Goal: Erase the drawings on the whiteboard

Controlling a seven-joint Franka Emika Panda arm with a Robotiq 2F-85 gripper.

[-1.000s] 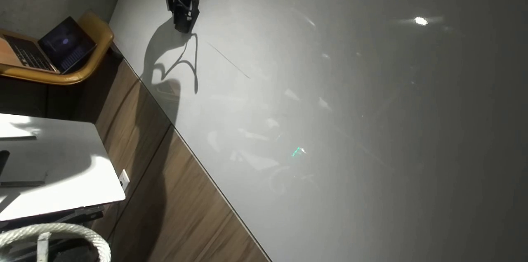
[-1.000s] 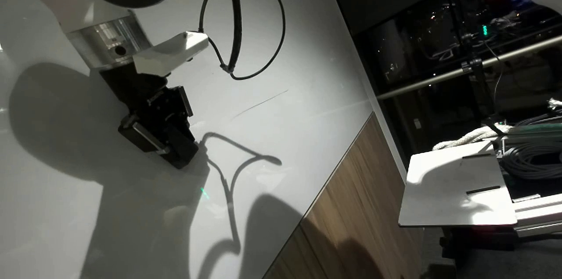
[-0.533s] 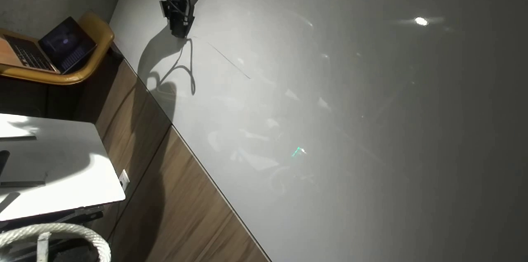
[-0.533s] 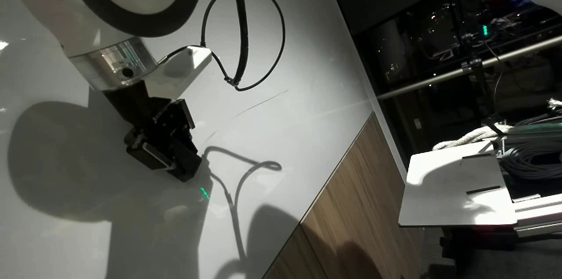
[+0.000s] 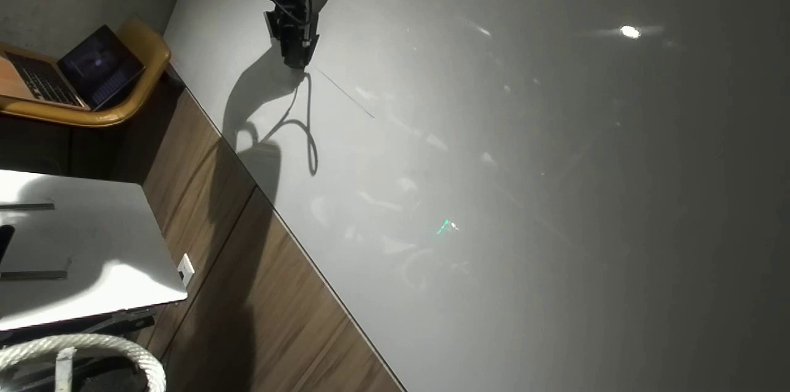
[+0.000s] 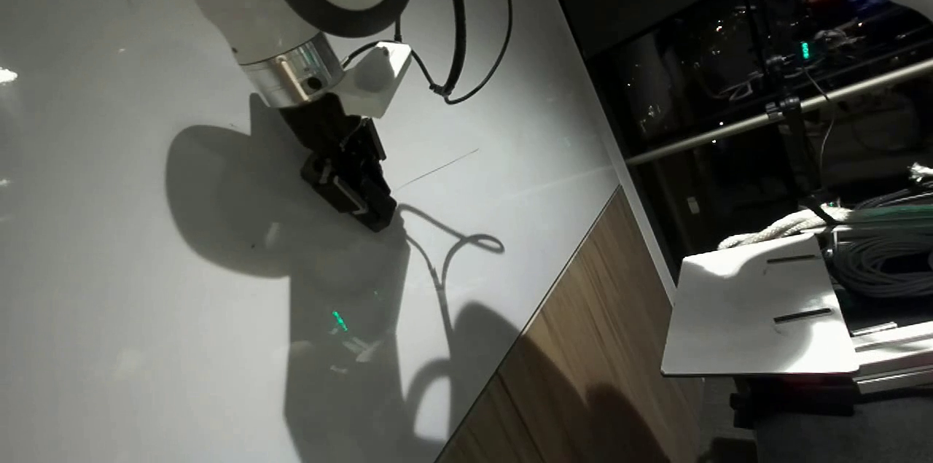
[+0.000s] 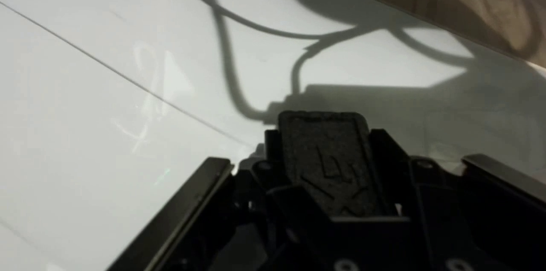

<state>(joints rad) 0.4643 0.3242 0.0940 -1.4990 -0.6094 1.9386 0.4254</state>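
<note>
The whiteboard [image 5: 555,194] is a wide glossy grey-white panel in both exterior views. Of the drawings, one thin dark slanted line [image 5: 345,94] shows; the same line [image 6: 439,169] lies just beyond my gripper [image 6: 377,219]. In the wrist view the line [image 7: 145,88] runs down from the left edge and ends beside my gripper [image 7: 326,145]. A dark grey block-shaped eraser [image 7: 322,155], with scratch-like marks on its face, is clamped between the fingers. Its end is very close to the board; contact cannot be told.
Brown wood panelling [image 5: 308,318] borders the board along a straight edge. A small white table [image 6: 758,310] stands past it. A laptop [image 5: 99,68] rests on a tan chair [image 5: 139,109]. Looped cable [image 6: 503,11] hangs off the arm. Arm shadows and reflections lie across the board.
First the arm dipped lower in both exterior views, then it shifted right. The gripper now sits close to the slanted line's end, where a short faint stroke showed half a second ago.
</note>
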